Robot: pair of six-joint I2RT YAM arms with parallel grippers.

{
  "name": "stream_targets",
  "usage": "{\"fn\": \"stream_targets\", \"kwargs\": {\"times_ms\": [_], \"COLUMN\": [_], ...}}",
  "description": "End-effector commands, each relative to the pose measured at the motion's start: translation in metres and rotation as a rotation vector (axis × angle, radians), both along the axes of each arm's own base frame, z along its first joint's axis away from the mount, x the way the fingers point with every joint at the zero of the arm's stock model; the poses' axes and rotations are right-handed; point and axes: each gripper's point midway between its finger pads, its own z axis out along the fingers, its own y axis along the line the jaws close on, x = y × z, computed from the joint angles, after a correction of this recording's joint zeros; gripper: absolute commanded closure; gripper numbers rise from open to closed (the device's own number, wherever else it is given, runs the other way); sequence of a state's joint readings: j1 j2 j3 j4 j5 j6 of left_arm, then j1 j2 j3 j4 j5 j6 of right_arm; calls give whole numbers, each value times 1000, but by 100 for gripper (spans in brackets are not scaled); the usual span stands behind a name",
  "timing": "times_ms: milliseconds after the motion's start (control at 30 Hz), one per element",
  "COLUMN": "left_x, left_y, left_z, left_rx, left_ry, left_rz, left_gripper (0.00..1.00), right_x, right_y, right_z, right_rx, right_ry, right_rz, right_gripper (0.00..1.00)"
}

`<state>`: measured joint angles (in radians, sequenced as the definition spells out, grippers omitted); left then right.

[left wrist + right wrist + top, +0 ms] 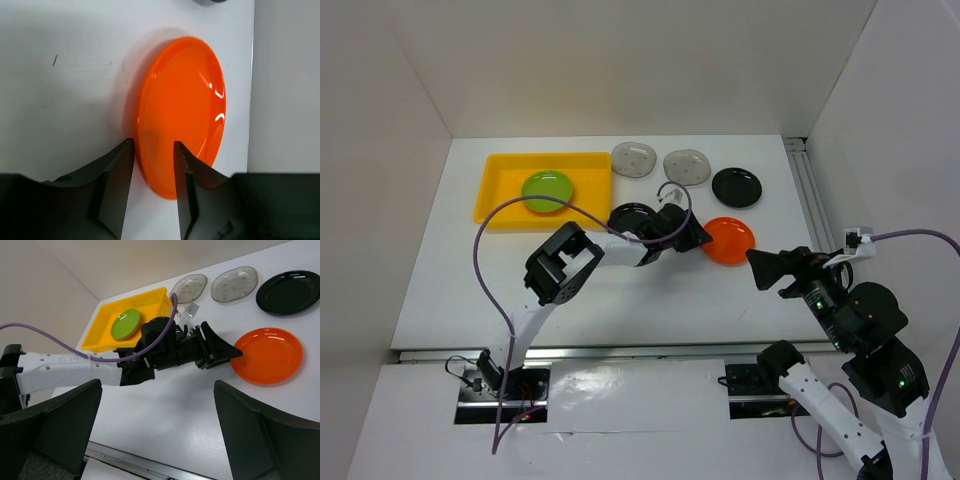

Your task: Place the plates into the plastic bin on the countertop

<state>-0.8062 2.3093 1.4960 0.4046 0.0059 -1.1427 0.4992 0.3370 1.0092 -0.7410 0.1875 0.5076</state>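
Note:
An orange plate (729, 240) lies flat on the white countertop (650, 300), right of centre. My left gripper (703, 238) is at its left rim, open, with one jaw over the plate and one outside it; the left wrist view shows the rim (182, 110) between the fingers (120, 170). The yellow bin (500, 185) at the back left holds one lime green plate (548, 190). My right gripper (765, 268) is open and empty, hovering right of the orange plate (267, 355).
Two translucent grey plates (633, 159) (687, 166) lie at the back, right of the bin. One black plate (736, 186) lies right of them; another (630, 216) is partly under my left arm. A metal rail (815, 195) runs along the right wall.

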Motion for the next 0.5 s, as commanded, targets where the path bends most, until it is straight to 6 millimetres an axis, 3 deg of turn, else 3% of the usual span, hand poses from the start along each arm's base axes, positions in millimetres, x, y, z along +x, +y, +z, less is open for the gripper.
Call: {"fn": "stream_targets", "kwargs": {"times_ms": [0,67,133,167,233,333,433,467], "left_x": [-1,8,9,9,11,16,31,37], "left_y": [5,10,12,11,17,21,29,41], "left_z": [-40,-47,-51,-50,-53,-18,50,60], "left_rx": [95,80,72,65,74,21,-66,-65], "left_ry": [88,118,142,150,160,121,27,35], "left_rz": [-4,20,12,19,28,9,14,29], "left_gripper": [52,60,86,93,100,100,100,100], "right_x": [-6,-8,-8,-10,-12,-13,-11,-11], "right_y": [-4,-5,-5,-6,-7,-10,-9,-9], "right_z": [6,5,5,7,12,13,9,9], "right_rx": [27,27,27,28,33,32,28,28], "right_ry": [-12,-12,-12,-13,-24,-23,-15,-15], "right_rz": [-9,-9,-9,-9,-9,-21,-21,-21], "right_gripper": [0,0,0,0,0,0,0,0]}}
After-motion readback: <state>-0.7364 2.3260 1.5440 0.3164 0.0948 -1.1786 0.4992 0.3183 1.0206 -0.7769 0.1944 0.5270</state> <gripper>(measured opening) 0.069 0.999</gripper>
